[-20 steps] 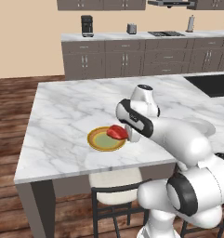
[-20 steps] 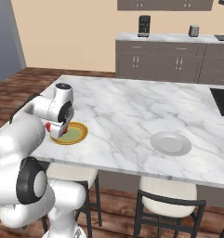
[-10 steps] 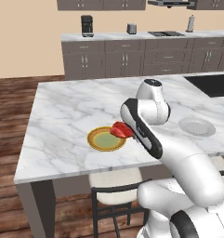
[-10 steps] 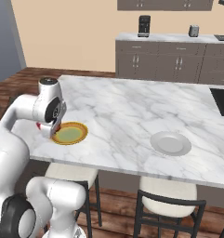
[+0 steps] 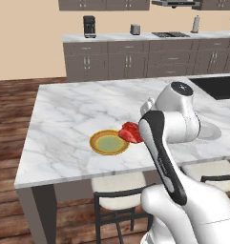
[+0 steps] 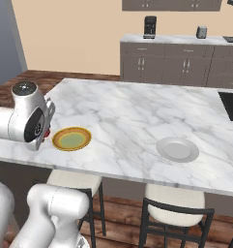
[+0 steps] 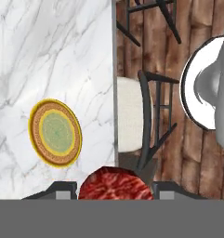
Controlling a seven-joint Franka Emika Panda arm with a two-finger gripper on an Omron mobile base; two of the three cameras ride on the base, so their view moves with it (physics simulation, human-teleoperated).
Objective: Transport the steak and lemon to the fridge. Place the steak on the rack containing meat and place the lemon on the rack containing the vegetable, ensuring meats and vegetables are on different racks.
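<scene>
The steak point(image 7: 114, 182), a flat red slab, sits between the two dark fingertips of my gripper point(image 7: 114, 191), which is shut on it. In the left base view the steak point(image 5: 129, 132) hangs just right of an empty yellow plate point(image 5: 109, 142), above the marble counter point(image 5: 78, 114), with my forearm covering its right side. In the right base view a sliver of the steak point(image 6: 48, 134) peeks out beside my hand, left of the yellow plate point(image 6: 72, 138). The hand view looks straight down at the counter's front edge. The lemon, fridge, meat and vegetable are out of view.
A white plate point(image 6: 177, 148) lies further right on the counter. Stools point(image 7: 132, 120) stand under the counter's front edge over the wood floor. Dark grey cabinets point(image 5: 135, 59) with a coffee machine point(image 5: 89, 26) line the back wall.
The steak has been lifted off the yellow plate. My hand has risen with it and swung toward the counter's front edge, away from the plate.
</scene>
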